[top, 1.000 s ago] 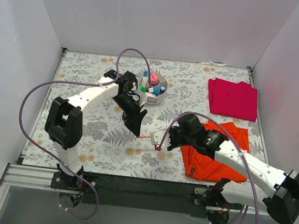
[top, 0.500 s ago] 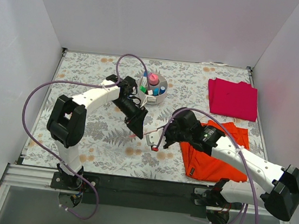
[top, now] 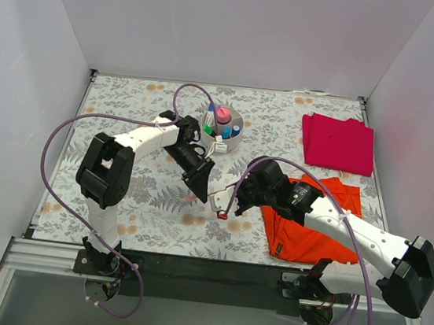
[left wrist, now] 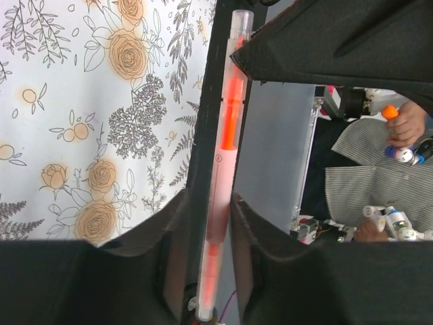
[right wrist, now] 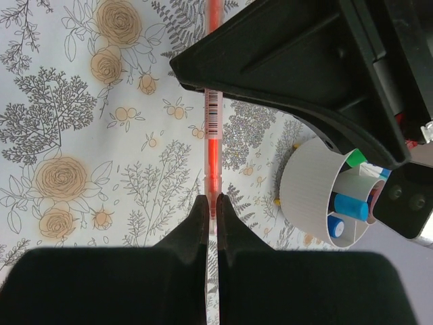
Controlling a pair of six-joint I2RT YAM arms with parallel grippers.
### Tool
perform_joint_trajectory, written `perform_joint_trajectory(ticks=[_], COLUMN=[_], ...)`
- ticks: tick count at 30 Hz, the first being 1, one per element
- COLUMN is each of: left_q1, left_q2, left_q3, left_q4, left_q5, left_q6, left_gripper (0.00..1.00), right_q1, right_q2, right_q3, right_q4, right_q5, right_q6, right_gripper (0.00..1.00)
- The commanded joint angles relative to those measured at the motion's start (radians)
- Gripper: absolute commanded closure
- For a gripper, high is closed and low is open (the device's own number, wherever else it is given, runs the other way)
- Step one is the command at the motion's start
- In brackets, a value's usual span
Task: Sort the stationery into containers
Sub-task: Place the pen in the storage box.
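Meeting above the floral table [top: 129,104] for a handover of the orange-pink pen [left wrist: 220,169], a little in front of the bowl [top: 233,139]. Runs crosswise through the gap of the left gripper [top: 201,186], long axis across those fingers rather than parallel to them. Flanked closely on both sides by the left jaws, drawn in to roughly the pen's width; cannot tell whether truly pinching or merely beside it. Pinched at its near tip by the right gripper [right wrist: 211,203], jaws fully closed on it, and points straight away from them toward the left arm. Judged best carried onward by the left arm, nearer the divided bowl, after release by the right.
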Motion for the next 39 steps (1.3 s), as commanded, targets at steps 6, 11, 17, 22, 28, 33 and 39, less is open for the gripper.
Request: perform_joint_trajectory(ticks=[6, 11, 17, 22, 28, 33, 39], left_q1=[0.001, -0.001, -0.004, -0.007, -0.010, -0.015, -0.018], left_q2=[0.008, 0.034, 0.031, 0.048, 0.048, 0.037, 0.016], left_q3=[0.020, 0.030, 0.001, 0.036, 0.026, -0.009, -0.054], left_q4=[-0.041, -0.107, -0.105, -0.098, -0.050, 0.034, 0.114], left_q5=[0.065, 0.088, 0.119, 0.076, 0.053, 0.045, -0.011], left_q6=[0.022, 0.069, 0.072, 0.066, 0.029, -0.024, -0.096], left_gripper=[1.00, 1.00, 1.00, 1.00, 1.00, 1.00, 1.00], right_q1=[0.005, 0.005, 0.010, 0.008, 0.008, 0.010, 0.010], right_q2=[0.014, 0.030, 0.031, 0.078, 0.105, 0.118, 0.149], right_q3=[0.031, 0.017, 0.017, 0.072, 0.090, 0.104, 0.169], right_q4=[0.065, 0.096, 0.127, 0.110, 0.110, 0.122, 0.136], right_q5=[-0.023, -0.047, -0.099, -0.169, -0.208, -0.227, -0.265], right_q6=[0.001, 0.014, -0.007, 0.039, 0.048, 0.080, 0.183], right_gripper=[0.99, 0.99, 0.99, 0.99, 0.99, 0.99, 0.99])
